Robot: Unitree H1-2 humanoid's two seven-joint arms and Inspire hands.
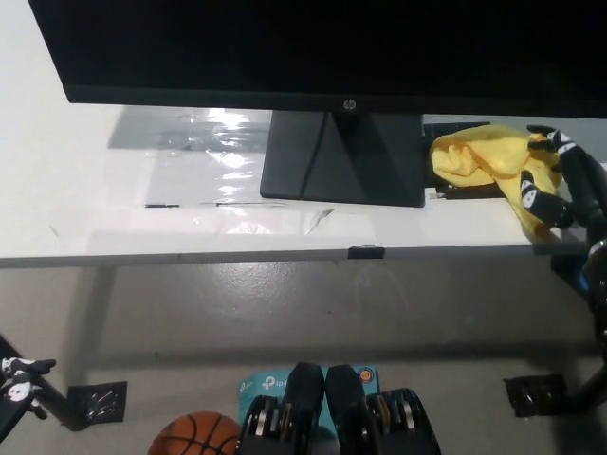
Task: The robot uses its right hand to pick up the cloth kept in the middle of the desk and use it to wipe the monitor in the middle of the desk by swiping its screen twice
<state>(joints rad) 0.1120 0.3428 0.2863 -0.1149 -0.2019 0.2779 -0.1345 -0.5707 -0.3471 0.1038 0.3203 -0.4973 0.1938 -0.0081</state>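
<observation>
The yellow cloth (488, 163) lies crumpled on the white table (85, 204), just to the right of the monitor's stand (341, 156) and partly over a dark flat object (455, 133) behind it. Its long axis runs roughly left to right and slants down toward the table's front edge: the bunched, folded end points at the stand, and the other end trails down to the right, under the black right robot hand (560, 185).

That right robot hand comes in from the picture's right edge and is coming down over the cloth's right end. Its fingers (533, 194) are spread open above the fabric, not yet on it, with yellow showing between them.

The monitor (313, 47) stands in the middle of the table, its dark screen filling the top of the view. A small "hp" logo (350, 104) sits on the lower bezel, above the stand. A sheet of clear plastic film (223, 180) lies flat on the table left of the stand.

The black left robot hand (19, 374) hangs at the lower left, well below the table's edge; its fingers cannot be made out. On the floor, an orange basketball (194, 434) sits beside a teal box (270, 387) with partial white lettering beginning "tp".
</observation>
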